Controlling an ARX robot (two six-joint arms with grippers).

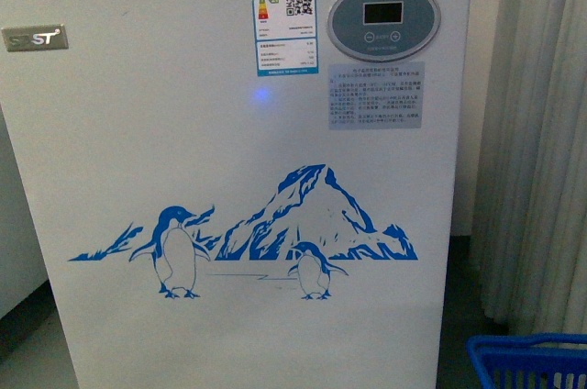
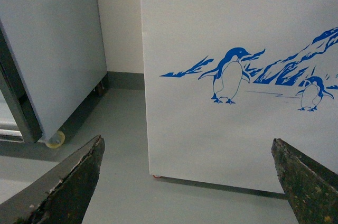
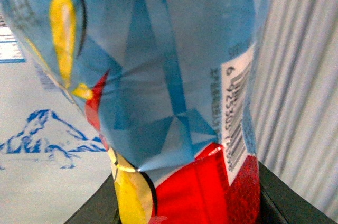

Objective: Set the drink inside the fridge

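The fridge [image 1: 229, 132] is a white chest freezer with a blue top rim, a penguin-and-mountain decal and an oval grey display; its front wall fills the front view. No gripper shows in that view. In the left wrist view my left gripper [image 2: 187, 182] is open and empty, its dark fingertips [image 2: 79, 176] wide apart, low near the floor before the fridge's front wall [image 2: 237, 39]. In the right wrist view my right gripper [image 3: 185, 203] is shut on the drink bottle [image 3: 158, 76], which has a blue, red and yellow label with a barcode. The fridge decal [image 3: 42, 134] shows behind it.
A plain grey-white cabinet on castors [image 2: 53, 49] stands left of the fridge with a gap of grey floor [image 2: 116, 129] between. A blue basket [image 1: 527, 361] sits on the floor at the right. A pale curtain [image 1: 541, 132] hangs right of the fridge.
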